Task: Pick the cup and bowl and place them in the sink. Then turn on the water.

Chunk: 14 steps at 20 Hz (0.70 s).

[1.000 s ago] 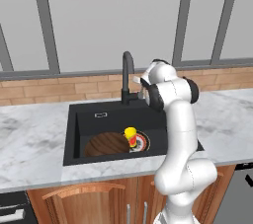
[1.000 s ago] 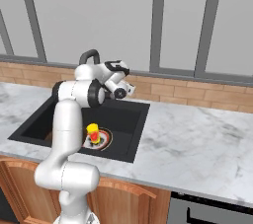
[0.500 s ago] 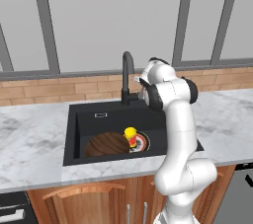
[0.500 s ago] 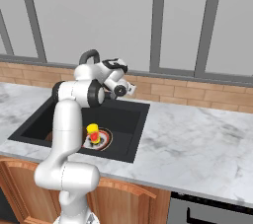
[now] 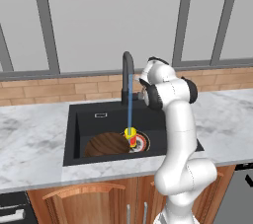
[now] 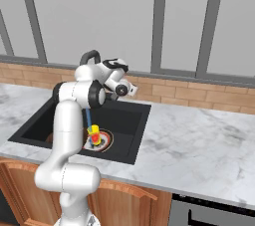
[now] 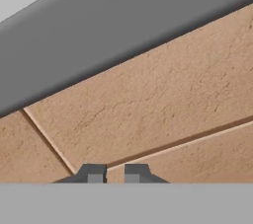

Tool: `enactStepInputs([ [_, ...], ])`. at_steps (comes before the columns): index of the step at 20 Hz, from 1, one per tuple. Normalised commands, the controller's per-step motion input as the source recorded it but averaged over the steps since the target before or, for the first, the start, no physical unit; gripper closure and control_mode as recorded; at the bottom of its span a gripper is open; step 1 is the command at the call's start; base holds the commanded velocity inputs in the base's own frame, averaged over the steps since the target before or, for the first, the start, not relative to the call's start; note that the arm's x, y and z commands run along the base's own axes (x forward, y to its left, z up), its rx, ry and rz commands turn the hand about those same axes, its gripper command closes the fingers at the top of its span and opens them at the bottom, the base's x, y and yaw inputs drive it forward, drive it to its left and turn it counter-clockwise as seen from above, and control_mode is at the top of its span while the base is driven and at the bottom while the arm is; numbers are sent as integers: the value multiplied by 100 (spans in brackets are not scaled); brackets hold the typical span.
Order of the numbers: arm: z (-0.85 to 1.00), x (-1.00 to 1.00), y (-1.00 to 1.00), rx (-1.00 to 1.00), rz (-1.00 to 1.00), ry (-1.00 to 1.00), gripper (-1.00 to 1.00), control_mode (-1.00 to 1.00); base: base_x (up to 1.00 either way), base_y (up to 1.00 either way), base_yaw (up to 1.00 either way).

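Brick wall [image 7: 163, 104] stands close ahead of the pincer [image 7: 113, 174]; faucet [image 5: 127, 77] just beside.

Yellow cup [image 5: 130, 132], brown grained bowl [image 5: 106, 144], black sink [image 5: 79, 124].

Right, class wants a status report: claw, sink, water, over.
Claw slightly open, empty, facing brick wall. Cup and bowl in sink. Water running onto cup. Nothing in the way.

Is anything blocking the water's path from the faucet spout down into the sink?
The cup stands directly under the stream of water, which lands on it rather than on the sink floor. Otherwise nothing visible intervenes; the bowl lies beside it.
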Motion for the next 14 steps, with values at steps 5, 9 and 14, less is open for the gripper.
enactStepInputs([
  [5,-75,0,-68,2,0,-1,100,-100,0,0,0],
  [9,-75,0,-57,-2,0,0,100,-100,0,0,0],
  [14,-75,0,-52,-5,0,0,100,-100,0,0,0],
])
